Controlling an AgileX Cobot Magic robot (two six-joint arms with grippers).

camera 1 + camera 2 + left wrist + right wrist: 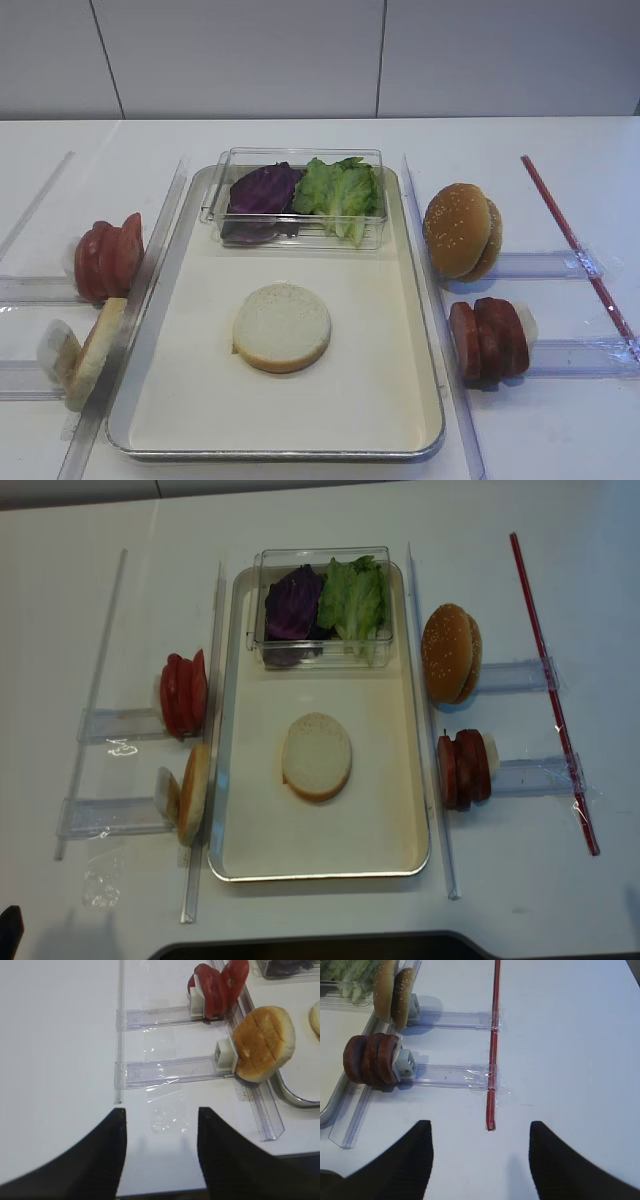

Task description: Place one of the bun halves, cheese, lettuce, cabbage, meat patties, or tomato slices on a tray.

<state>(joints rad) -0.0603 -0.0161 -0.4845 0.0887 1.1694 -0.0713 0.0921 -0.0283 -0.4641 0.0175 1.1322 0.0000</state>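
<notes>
Both grippers [159,1147] [480,1157] hang open and empty, since one bun half [282,327] already sits on the tray [400,300].

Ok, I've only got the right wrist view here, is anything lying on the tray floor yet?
Observer: Yes. One bun half lies flat, cut face up, near the middle of the tray.
Operator: Anything else in there?
Observer: A clear box sits at the far end, with cabbage on its left and lettuce on its right.
Operator: Where are the tomato slices?
Observer: Off the tray, standing on edge on a clear holder on its left side; a second bun half stands on the next holder, nearer the camera.
</notes>
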